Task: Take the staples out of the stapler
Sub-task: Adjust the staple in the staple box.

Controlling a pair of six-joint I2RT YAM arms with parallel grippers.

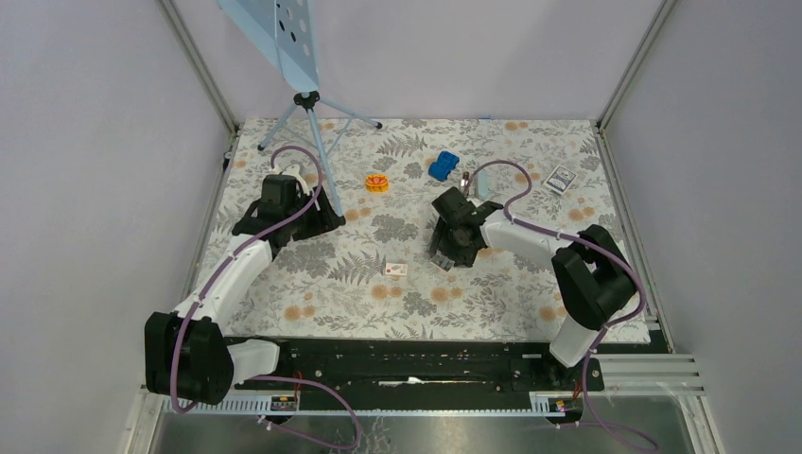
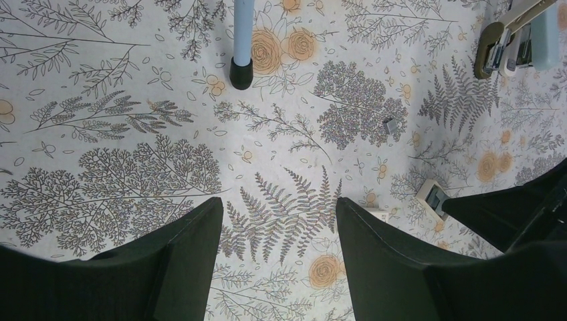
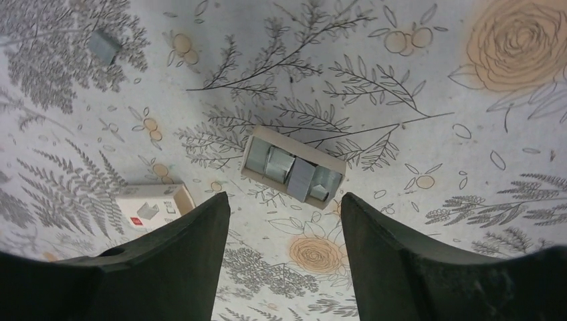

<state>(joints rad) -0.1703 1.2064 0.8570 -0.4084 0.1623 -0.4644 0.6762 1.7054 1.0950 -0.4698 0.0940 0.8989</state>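
Left wrist view: we count one pale-blue and metal stapler (image 2: 543, 37), hinged open at the upper right, and one loose strip of staples (image 2: 390, 124), a tiny, short silvery-grey metal piece. The strip lies flat on the flower-printed tablecloth (image 2: 134, 100), apart from the stapler and near the one open cardboard tray (image 2: 431, 197) lower down. The left gripper (image 2: 279, 207) hangs over bare cloth, its two fingers spread with nothing between them. Right wrist view: the staples lie at the upper left, well apart from the tray, in which we count about four grey blocks side by side. One small white box with an orange mark (image 3: 150, 208) lies just beside the tray. The loose strip looks nearly as broad as it is long, with its edges skewed to the frame, so we cannot tell its long axis or which way it points. The right gripper (image 3: 284, 217) stands spread above the tray and grips nothing. Top external view: we count two black arms, one orange round object (image 1: 377, 183), one blue block-like object (image 1: 442, 166), one small white-and-dark card (image 1: 561, 180) and one pale-blue tripod (image 1: 307, 123).
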